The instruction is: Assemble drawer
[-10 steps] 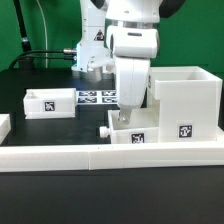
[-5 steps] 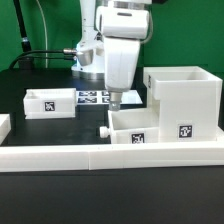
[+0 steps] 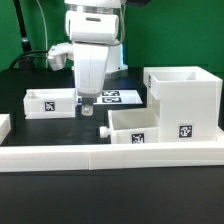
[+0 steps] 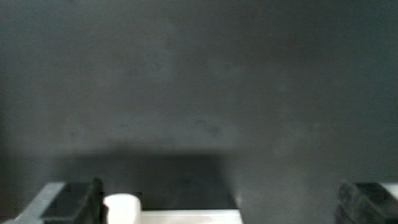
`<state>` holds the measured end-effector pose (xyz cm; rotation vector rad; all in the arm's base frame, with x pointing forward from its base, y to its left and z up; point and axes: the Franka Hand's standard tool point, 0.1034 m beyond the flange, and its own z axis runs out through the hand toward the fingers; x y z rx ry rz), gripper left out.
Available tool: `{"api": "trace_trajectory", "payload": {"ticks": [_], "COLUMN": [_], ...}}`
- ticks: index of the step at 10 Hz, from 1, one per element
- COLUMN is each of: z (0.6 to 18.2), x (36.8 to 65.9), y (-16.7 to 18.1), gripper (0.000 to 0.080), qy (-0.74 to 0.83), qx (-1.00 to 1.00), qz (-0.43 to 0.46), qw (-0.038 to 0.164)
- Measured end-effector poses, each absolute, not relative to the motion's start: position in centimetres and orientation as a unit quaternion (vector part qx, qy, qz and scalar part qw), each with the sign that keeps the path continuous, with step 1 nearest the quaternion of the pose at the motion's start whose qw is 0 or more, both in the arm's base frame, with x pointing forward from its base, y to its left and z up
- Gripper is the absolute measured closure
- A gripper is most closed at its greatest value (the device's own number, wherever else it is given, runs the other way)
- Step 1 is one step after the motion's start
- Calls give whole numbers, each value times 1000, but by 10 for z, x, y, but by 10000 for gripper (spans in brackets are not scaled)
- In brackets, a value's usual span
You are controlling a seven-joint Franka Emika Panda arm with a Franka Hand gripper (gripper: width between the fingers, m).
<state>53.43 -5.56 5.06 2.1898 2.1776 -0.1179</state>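
Note:
The large white housing (image 3: 185, 95) stands at the exterior view's right. A knobbed tray (image 3: 132, 128) lies just to the left of it, touching it, with its knob (image 3: 102, 131) pointing to the exterior view's left. A second tray (image 3: 50, 102) lies at the left. My gripper (image 3: 87, 106) hangs between the two trays, just above the table, open and empty. In the wrist view my gripper (image 4: 221, 205) shows both fingers (image 4: 71, 203) wide apart over dark table, with the knob (image 4: 121, 207) and the tray's edge (image 4: 182, 217) between them.
The long low white border wall (image 3: 110, 155) runs along the front. The marker board (image 3: 118, 97) lies flat behind my gripper. Cables and a black post (image 3: 20, 30) are at the back left.
My arm has moved to the exterior view's left, away from the tray by the housing. The tray and housing have stayed where they were.

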Motion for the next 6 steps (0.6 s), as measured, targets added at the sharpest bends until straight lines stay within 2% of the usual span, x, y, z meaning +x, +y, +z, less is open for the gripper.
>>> {"api": "trace_trajectory", "payload": {"ticks": [2,6], "z": [36,26], "x": [534,537], "y": [-63,-64], "gripper": [150,150], "qy": [713,709], "qx": [701,704], "qz": [-26,18], "qw": [3,-43]}}
